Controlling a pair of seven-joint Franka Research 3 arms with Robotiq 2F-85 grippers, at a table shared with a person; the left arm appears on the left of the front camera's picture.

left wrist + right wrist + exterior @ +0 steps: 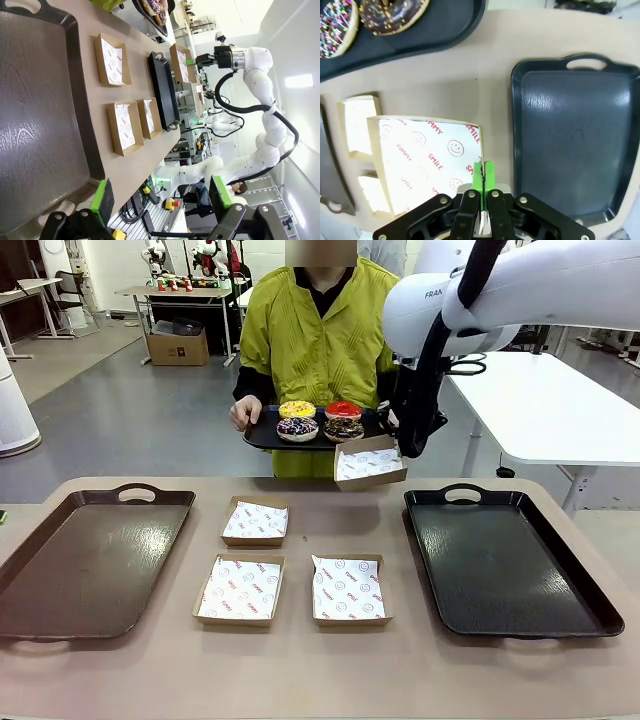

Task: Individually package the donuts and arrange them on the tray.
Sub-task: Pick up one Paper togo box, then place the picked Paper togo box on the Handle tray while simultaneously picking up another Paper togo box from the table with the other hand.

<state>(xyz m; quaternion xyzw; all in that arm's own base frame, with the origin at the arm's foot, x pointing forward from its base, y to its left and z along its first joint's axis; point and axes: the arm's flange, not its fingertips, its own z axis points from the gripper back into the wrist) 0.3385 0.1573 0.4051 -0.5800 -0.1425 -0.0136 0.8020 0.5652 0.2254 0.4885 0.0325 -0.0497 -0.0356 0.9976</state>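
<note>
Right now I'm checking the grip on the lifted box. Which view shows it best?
Right wrist view: the box sits close up, its edge pinched in the shut right gripper. The front view shows it tilted near the person's tray; the left wrist view, small and distant.

table [300,670]: beige top, matt, smooth.
brown tray [60,570], table's left end: dull sheen, fine grain.
black tray [500,560], table's right end: glossier, pebbled.
three boxes [240,588], mid-table: matt brown cardboard, white printed paper lining.
lifted box [370,462], over table's far edge: same card and paper.
donuts [297,428], beyond the table: sprinkled chocolate tops rough; red-iced donut [343,409] glossy.
right gripper [484,172]: black fingers, matt green pads [490,172].
</note>
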